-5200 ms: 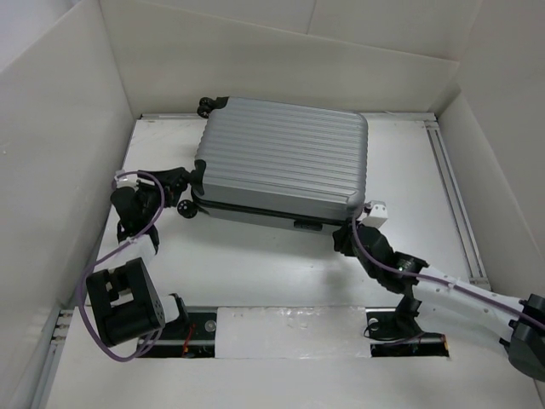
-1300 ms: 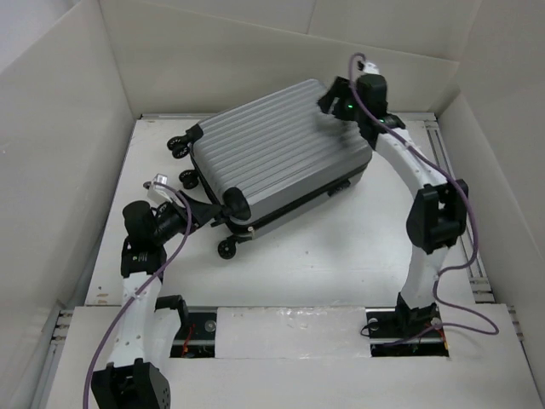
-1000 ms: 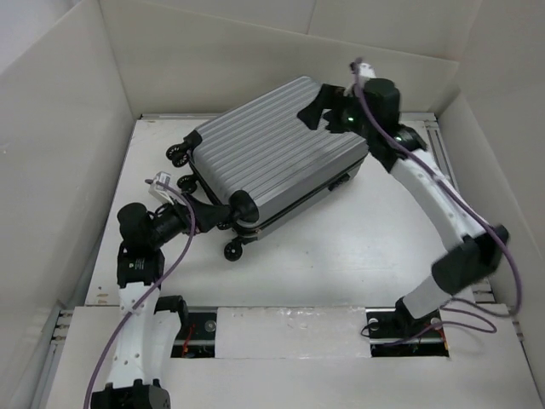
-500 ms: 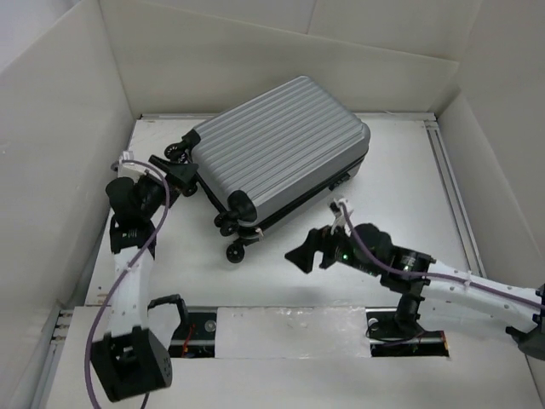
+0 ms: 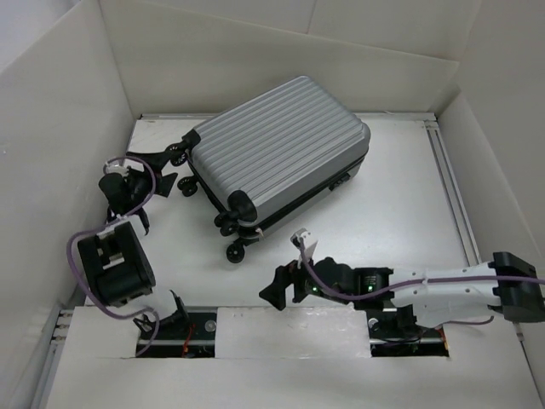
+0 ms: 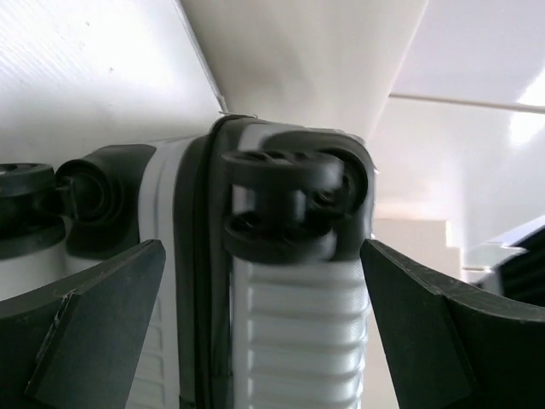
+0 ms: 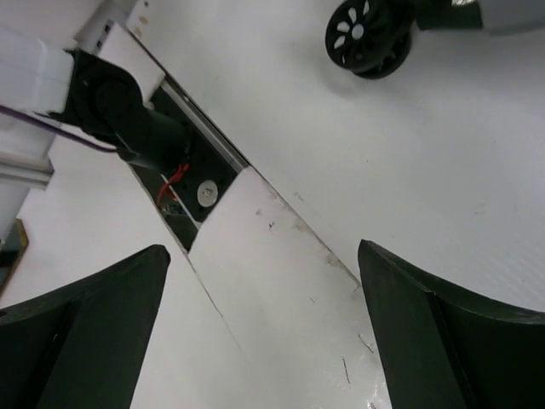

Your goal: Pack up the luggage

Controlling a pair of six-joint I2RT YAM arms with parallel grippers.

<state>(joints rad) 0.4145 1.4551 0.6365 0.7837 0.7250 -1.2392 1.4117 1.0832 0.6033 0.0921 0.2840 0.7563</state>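
Note:
The luggage (image 5: 281, 145), a closed silver-grey ribbed suitcase, lies flat and skewed on the table, its black wheels (image 5: 230, 223) pointing near-left. My left gripper (image 5: 164, 168) is open at the case's far-left wheels. In the left wrist view my left gripper (image 6: 262, 247) has a blurred black wheel (image 6: 289, 204) and the ribbed shell (image 6: 289, 341) between its spread fingers, not touching them. My right gripper (image 5: 272, 291) hangs open and low over the near table edge, in front of the case. The right gripper (image 7: 264, 247) has only bare white board between its fingers.
White walls (image 5: 60, 128) box in the table on the left, back and right. A metal rail (image 5: 451, 187) runs along the right side. The left arm's base (image 7: 128, 111) and a slot with wiring (image 7: 183, 192) sit near the right gripper. One suitcase wheel (image 7: 368, 38) shows above it.
My right arm has swung left and higher, toward the near edge. My left arm has folded back, its gripper staying by the wheels. The luggage has turned askew.

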